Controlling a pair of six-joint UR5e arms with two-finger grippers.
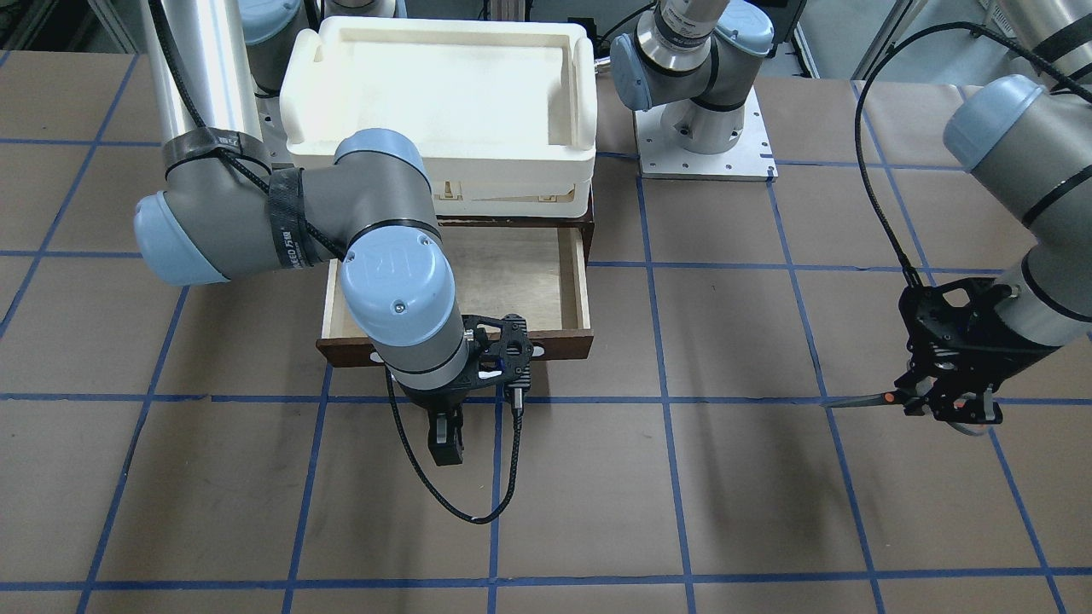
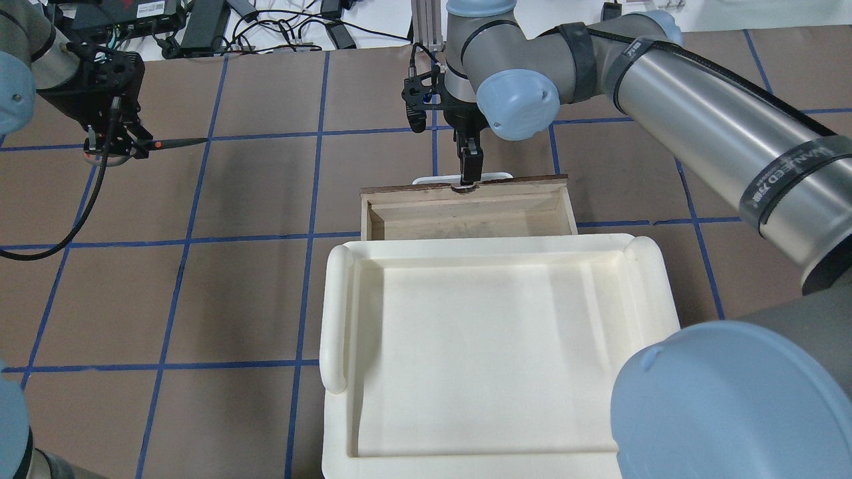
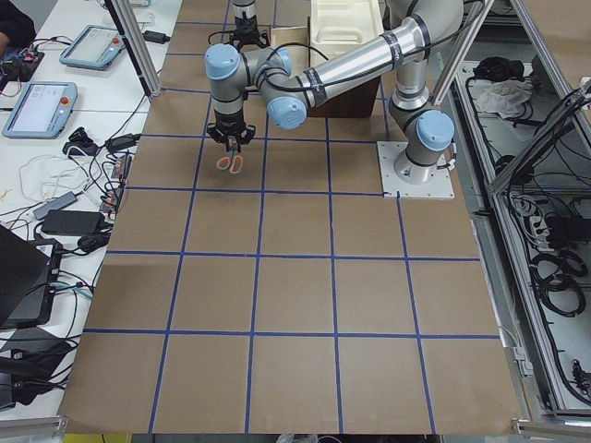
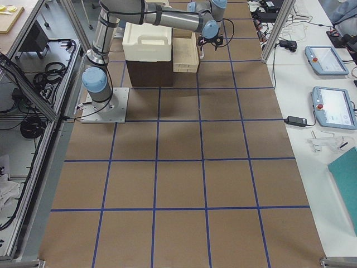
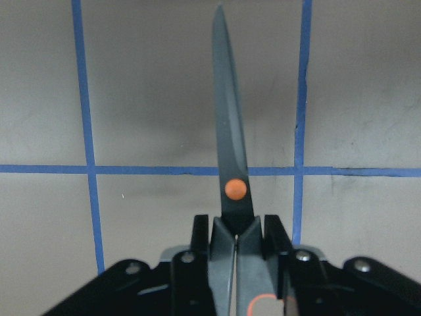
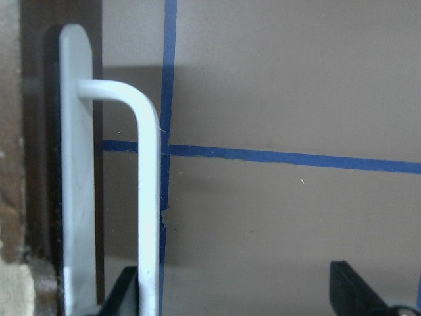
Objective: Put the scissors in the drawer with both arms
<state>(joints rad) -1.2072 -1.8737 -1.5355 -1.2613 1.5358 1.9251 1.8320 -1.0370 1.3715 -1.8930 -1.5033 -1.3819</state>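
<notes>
My left gripper (image 1: 951, 405) is shut on the scissors (image 1: 862, 401) by their handles and holds them above the table, far to one side of the drawer. The dark blades lie level and point toward the drawer side (image 2: 176, 142). The left wrist view shows the closed blades and orange pivot dot of the scissors (image 5: 230, 145) sticking out past the gripper (image 5: 235, 230). The drawer (image 1: 512, 273) is pulled open and its pale inside is empty. My right gripper (image 2: 470, 174) is open at the drawer's white bar handle (image 6: 148, 164), which lies just inside one finger (image 6: 125, 296).
A cream-white plastic tray (image 2: 339, 313) sits on top of the brown cabinet (image 4: 148, 72) that holds the drawer. The right arm's wrist (image 1: 392, 281) hangs over the drawer's left part. The left arm's base plate (image 1: 704, 158) is beside the tray.
</notes>
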